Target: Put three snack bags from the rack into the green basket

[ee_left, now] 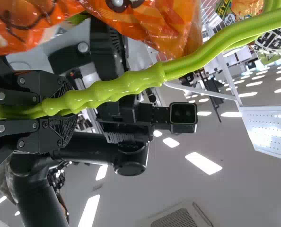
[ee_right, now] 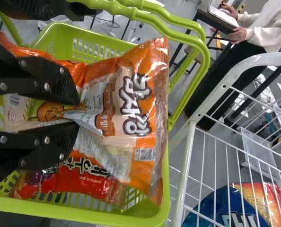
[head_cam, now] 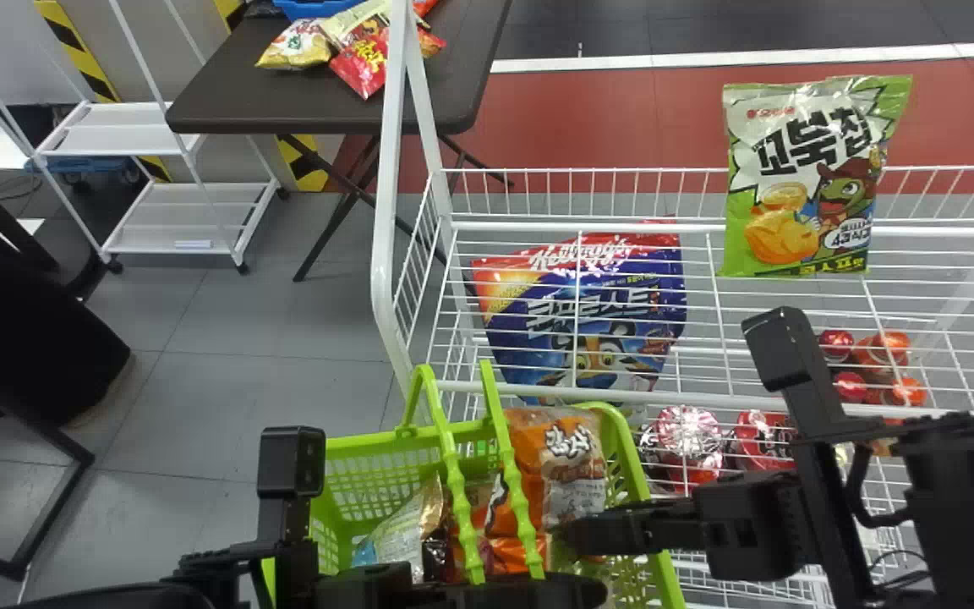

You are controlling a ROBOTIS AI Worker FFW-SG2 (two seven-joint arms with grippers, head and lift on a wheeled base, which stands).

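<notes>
Green basket (head_cam: 352, 443) is at six o'clock of the head view. Left gripper (head_cam: 593, 594) is also near six, pinching the basket handles (ee_left: 131, 85). Right gripper (head_cam: 567, 537) is pinching an orange snack bag (head_cam: 571, 452), inside the basket toward its two o'clock. At the white rack (head_cam: 382, 211), a green snack bag (head_cam: 800, 182) is at two o'clock.
</notes>
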